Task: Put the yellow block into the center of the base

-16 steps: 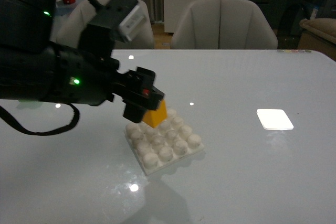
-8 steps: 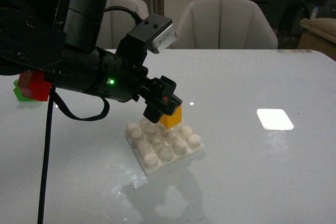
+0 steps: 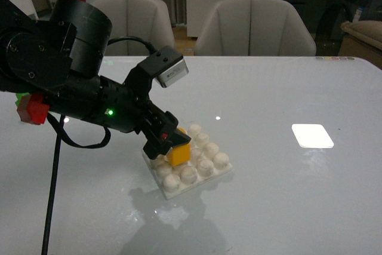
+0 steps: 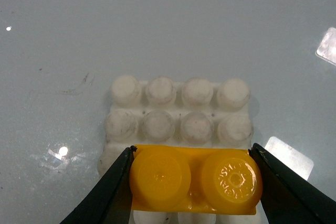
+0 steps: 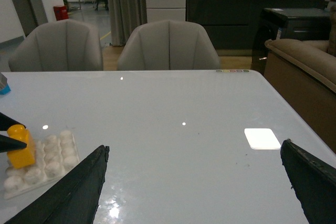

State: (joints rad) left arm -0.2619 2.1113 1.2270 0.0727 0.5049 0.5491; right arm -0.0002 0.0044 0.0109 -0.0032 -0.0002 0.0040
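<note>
Over the base point(image 3: 181, 191), left tool point(image 3: 171, 144) aslant, yellow block point(image 3: 179, 154) between its jaws.

Black fingers point(image 4: 113, 192) pinching yellow block point(image 4: 195, 178), over studded white base point(image 4: 178, 109), seating unclear

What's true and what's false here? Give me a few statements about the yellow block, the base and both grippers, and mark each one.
1. The left gripper clamps the yellow block between its two fingers. True.
2. The yellow block lies on the bare table beside the base. False: it is held over the studs of the base, inside the plate's outline.
3. The right gripper is open and holds nothing. True.
4. A green brick is pressed onto the base. False: only its own white studs and the yellow block show there.
5. A bright white square patch lies on the table, apart from the base. True.
</note>
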